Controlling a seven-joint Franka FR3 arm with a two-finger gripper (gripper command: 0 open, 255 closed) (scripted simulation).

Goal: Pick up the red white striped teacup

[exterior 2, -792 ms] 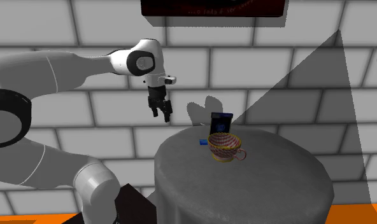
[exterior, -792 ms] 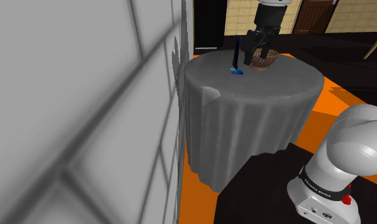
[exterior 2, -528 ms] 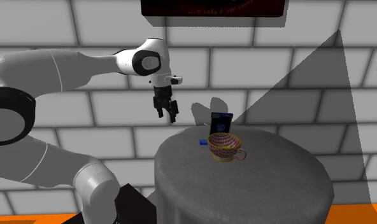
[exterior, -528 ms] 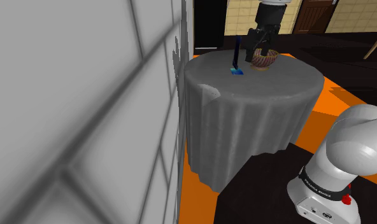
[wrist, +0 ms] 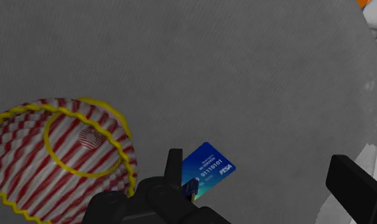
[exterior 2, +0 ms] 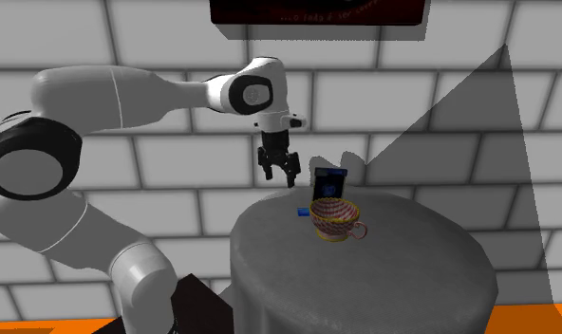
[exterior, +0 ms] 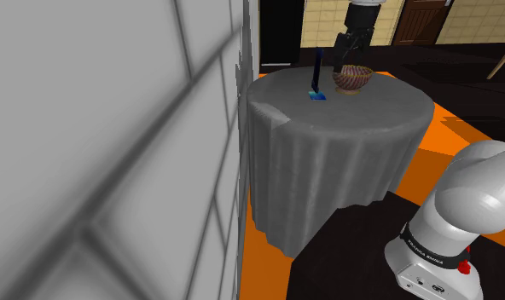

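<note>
Two black fingers [wrist: 356, 184] stand apart on our gripper [exterior 2: 279, 171], hanging empty over the grey-draped round table [exterior 2: 412, 275]. We see the red-and-white striped teacup [exterior 2: 334, 220] upright on the tabletop near a blue card [wrist: 209, 167], right of the gripper in the second exterior view.

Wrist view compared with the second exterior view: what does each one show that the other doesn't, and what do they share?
Wrist view: the teacup from above, its red and white striped inside ringed in yellow, and white digits on the blue card. Second exterior view: the white arm, the teacup's handle and the grey brick wall. Both: teacup, card, the grey table and the open gripper above it.
</note>
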